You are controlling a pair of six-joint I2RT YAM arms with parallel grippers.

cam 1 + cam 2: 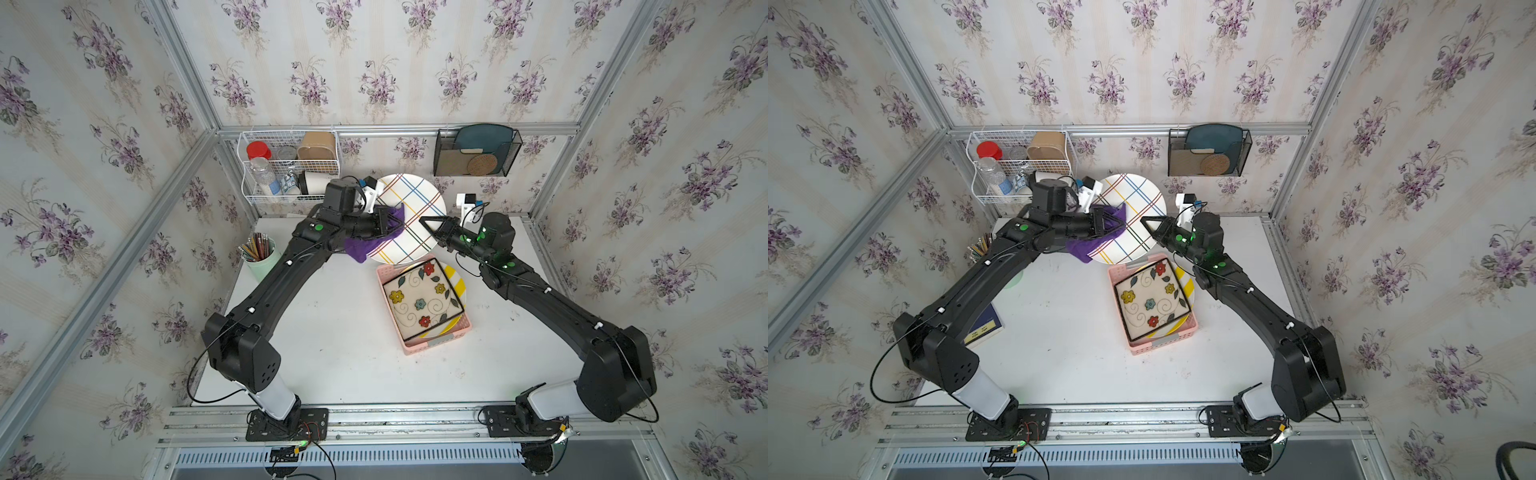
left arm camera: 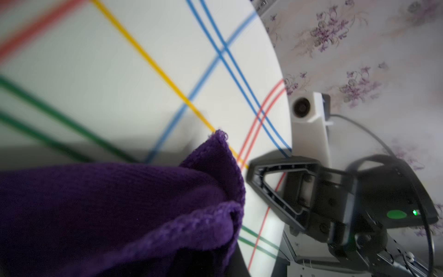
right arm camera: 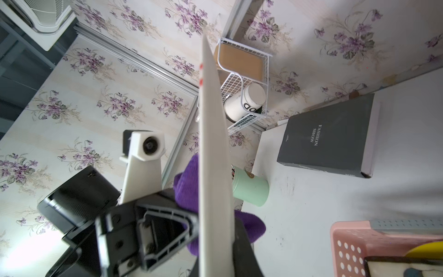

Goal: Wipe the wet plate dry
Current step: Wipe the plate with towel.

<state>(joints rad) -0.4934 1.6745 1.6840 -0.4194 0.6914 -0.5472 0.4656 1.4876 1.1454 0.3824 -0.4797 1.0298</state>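
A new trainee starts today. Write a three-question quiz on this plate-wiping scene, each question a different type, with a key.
1. True or false: the right gripper grips the striped plate by its rim.
2. What is the left gripper holding against that plate? A) purple cloth B) sponge C) pencil
3. Fill in: the floral square plate lies in a pink ____.
Key: 1 true; 2 A; 3 basket.

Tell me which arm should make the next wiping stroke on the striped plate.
Left. The left gripper is shut on the purple cloth, against the plate; the right gripper clamps its rim, holding it upright.
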